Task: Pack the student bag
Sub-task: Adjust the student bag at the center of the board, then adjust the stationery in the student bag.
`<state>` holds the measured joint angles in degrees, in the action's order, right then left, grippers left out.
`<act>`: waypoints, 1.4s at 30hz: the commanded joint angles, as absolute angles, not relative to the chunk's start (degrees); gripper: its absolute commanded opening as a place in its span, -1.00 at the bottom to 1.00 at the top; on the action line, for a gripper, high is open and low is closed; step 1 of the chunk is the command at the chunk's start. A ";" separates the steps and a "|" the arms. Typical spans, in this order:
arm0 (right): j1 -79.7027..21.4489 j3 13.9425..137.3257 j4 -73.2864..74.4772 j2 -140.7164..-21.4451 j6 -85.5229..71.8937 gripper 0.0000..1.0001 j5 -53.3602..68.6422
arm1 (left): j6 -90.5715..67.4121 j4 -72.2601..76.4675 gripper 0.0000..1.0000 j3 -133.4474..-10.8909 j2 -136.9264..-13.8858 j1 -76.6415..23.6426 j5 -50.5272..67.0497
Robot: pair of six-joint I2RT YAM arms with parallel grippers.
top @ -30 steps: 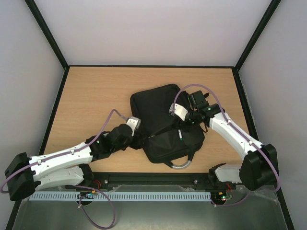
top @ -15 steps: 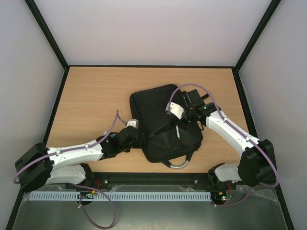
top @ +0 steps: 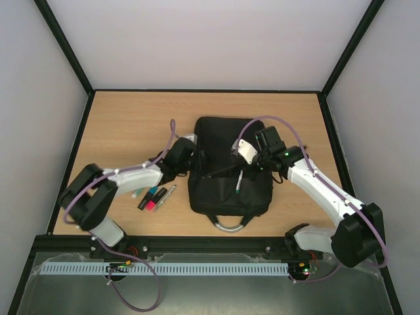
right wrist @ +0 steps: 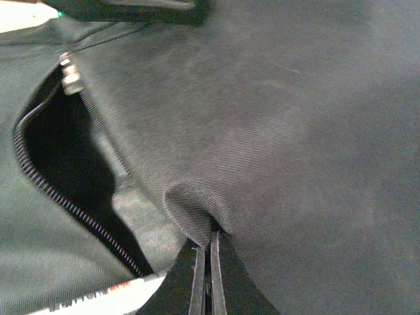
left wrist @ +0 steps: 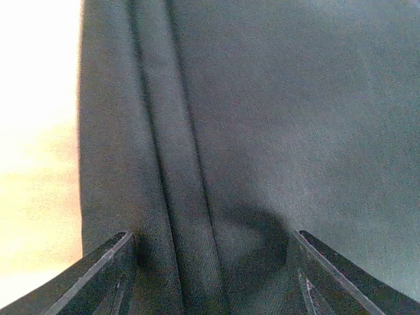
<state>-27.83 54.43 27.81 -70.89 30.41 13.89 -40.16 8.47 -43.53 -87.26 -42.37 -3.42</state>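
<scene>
The student bag point(top: 226, 141) is a big black soft bag lying flat in the middle of the table, its grey handle point(top: 230, 225) towards the near edge. My right gripper point(top: 244, 164) is over the bag's top face, shut on a pinched fold of bag fabric point(right wrist: 197, 210) beside the open zip pocket point(right wrist: 59, 164). A pen point(top: 237, 182) lies on the bag by that opening. My left gripper point(top: 192, 157) is at the bag's left edge, open, with its fingers point(left wrist: 105, 269) spread wide over the black fabric point(left wrist: 262, 131).
Several pens and markers point(top: 154, 197) lie on the wood just left of the bag, below the left forearm. A black rail point(top: 197, 246) runs along the near edge. Black frame posts stand at the table's back corners.
The bag has turned square to the table and shifted. My left arm has swung back and slightly right to the bag's left edge, uncovering the pens. My right gripper has shut on the fabric.
</scene>
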 commanded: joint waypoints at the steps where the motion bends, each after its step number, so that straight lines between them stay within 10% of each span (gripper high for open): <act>1: -28.34 54.06 29.67 -70.46 22.06 -0.98 18.44 | -31.33 14.85 0.27 -55.68 -98.72 -39.84 4.67; 10: -28.30 53.69 25.80 -71.62 17.08 -0.98 11.63 | -21.41 6.30 0.27 -67.85 -99.06 -39.09 -1.18; 23: -28.04 51.82 20.86 -71.58 16.14 -0.98 11.48 | -10.88 -0.91 0.24 -43.96 -70.19 -59.12 -8.52; 42: -27.07 47.03 19.05 -65.35 16.70 -0.98 13.10 | -6.50 5.41 0.04 -43.28 -78.35 -61.64 -2.97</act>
<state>-27.68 47.70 19.35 -66.67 16.64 12.91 -8.51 1.78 -40.49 -76.25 -61.23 -5.61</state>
